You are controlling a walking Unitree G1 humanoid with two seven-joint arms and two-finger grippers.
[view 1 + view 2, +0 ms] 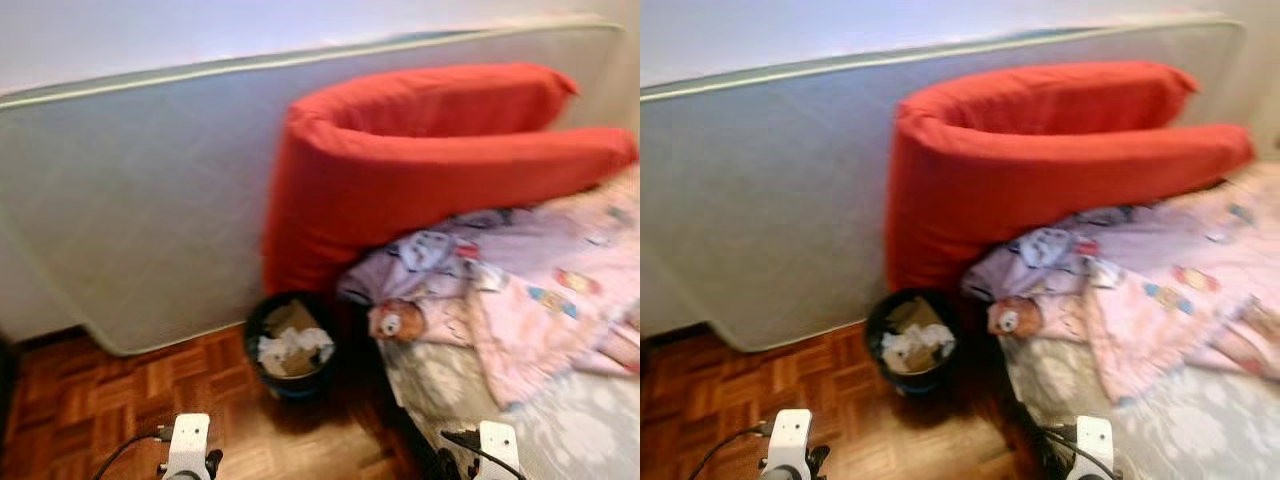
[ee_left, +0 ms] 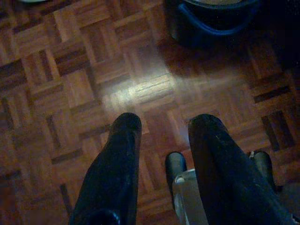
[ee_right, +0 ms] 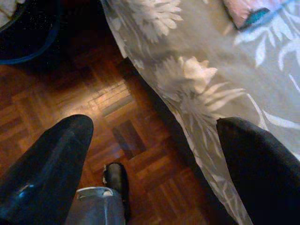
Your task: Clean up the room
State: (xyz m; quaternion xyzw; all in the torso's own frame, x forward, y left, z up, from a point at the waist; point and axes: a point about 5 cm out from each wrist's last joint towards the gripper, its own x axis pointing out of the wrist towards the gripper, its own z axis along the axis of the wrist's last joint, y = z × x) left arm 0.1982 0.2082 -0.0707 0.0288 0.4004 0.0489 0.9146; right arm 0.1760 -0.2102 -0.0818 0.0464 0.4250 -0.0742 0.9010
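Job so far: we are thinking the clean-up is only partly done, because the bed is looking messy.
Trash: we are seeing the black bin [image 1: 290, 345] on the wooden floor [image 1: 120, 400], just beside the bed, already holding crumpled paper [image 1: 296, 348].
Still to tidy: the pink blanket [image 1: 540, 290] is lying bunched up on the bed [image 1: 560, 430], with a printed bear's face showing at its edge, near the bin.
Big things: the red cushion [image 1: 420, 160] is leaning folded against a grey mattress [image 1: 140, 210] that is standing on its side by the wall.
Left hand [image 2: 161, 126]: we are holding it low over the bare floor, fingers spread apart with nothing between them, the bin just ahead.
Right hand [image 3: 154, 129]: we are holding it low too, fingers wide apart and grasping nothing, over the edge where the flowered sheet [image 3: 225, 70] is ending above the floor.
What is next: we are guessing the blanket is needing to be put away.
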